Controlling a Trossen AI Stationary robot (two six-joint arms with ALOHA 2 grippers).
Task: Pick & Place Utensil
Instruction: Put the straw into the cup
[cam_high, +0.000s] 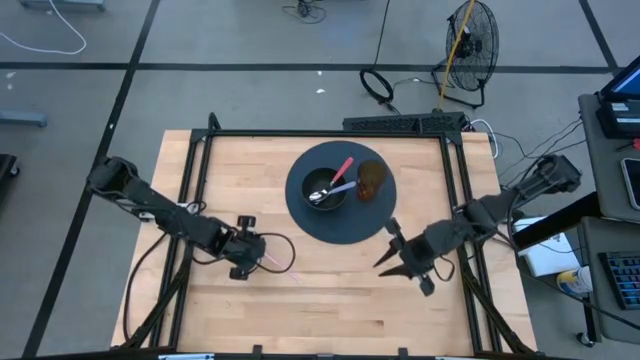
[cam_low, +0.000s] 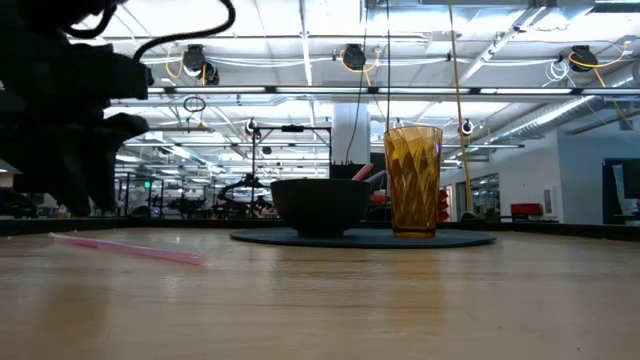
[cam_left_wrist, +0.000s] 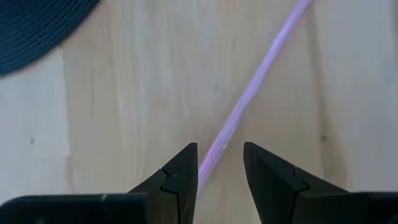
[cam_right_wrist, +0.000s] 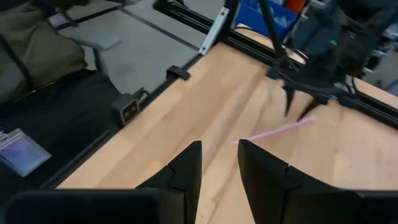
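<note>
The left gripper (cam_left_wrist: 220, 163) hangs spread over a pink straw (cam_left_wrist: 249, 99) lying flat on the table (cam_high: 330, 290), its 2 fingers either side, not pinching. The right gripper (cam_high: 392, 262), empty, stands parted beside the mat (cam_high: 340, 225). Only the low view shows the amber cup's (cam_low: 413, 180) facets

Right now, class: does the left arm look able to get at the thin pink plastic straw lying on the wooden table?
Probably yes. The left gripper hangs right over the thin pink plastic straw, jaws open astride it, with nothing between.

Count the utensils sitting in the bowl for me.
2: a pink-handled utensil and a spoon, both resting in the bowl on the dark mat. Others could be hidden inside.
</note>
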